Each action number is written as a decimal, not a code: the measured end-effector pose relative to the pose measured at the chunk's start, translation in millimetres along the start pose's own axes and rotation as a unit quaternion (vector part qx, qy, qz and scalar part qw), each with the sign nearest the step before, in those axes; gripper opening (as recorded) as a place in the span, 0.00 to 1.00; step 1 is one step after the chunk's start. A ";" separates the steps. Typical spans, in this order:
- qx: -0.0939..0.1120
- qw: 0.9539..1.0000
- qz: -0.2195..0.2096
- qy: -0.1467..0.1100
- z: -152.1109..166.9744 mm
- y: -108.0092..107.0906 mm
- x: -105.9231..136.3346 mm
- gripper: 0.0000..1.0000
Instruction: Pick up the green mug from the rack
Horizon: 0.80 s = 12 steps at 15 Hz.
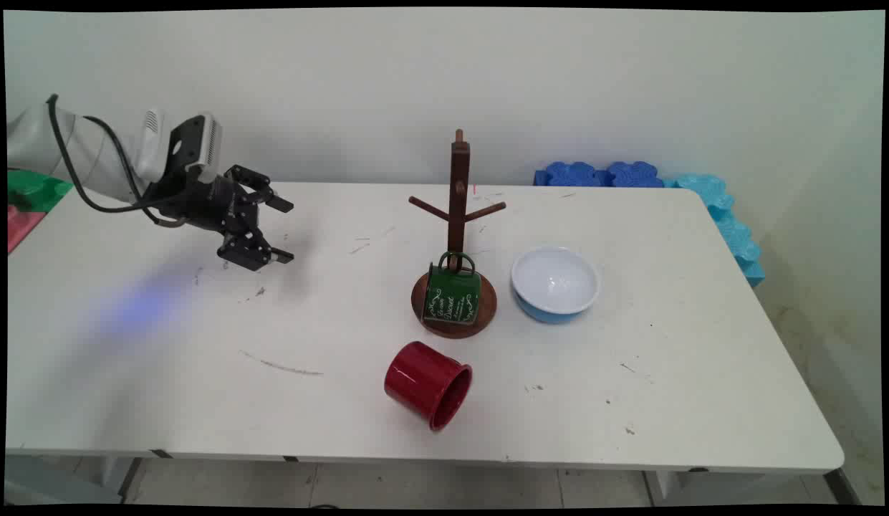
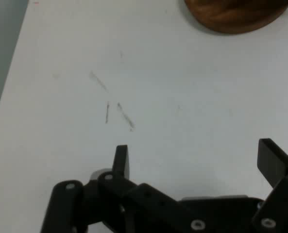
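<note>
We list the black two-finger gripper (image 1: 285,231), fingers spread and holding nothing, well left of the brown wooden mug tree (image 1: 456,236). Hanging from that tree we note a green printed mug (image 1: 452,295); a red cylindrical cup (image 1: 428,385) on its side lies before it, and a blue-and-white bowl (image 1: 555,283) sits just right.

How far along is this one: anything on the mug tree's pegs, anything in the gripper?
Done: the green mug hangs on the mug tree; its other pegs are bare. The green mug hangs by its handle from a low peg, in front of the post. In hand: nothing; the gripper is open and empty, well to the left. Left: the red mug lies on its side on the table.
</note>
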<state>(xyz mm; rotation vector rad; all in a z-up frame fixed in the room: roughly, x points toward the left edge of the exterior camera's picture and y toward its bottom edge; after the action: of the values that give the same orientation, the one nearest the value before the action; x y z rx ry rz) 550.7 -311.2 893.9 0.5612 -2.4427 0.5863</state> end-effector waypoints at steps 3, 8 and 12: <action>-0.003 1.000 -0.009 0.006 -8.1 3.9 7.7 1.00; -0.018 0.999 -0.031 0.023 -22.7 13.7 24.4 1.00; -0.033 0.997 -0.057 0.043 -32.2 20.9 36.8 1.00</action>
<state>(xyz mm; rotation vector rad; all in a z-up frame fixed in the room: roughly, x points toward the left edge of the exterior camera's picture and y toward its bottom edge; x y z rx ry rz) 525.8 -287.0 934.3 0.6302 -2.3234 0.4719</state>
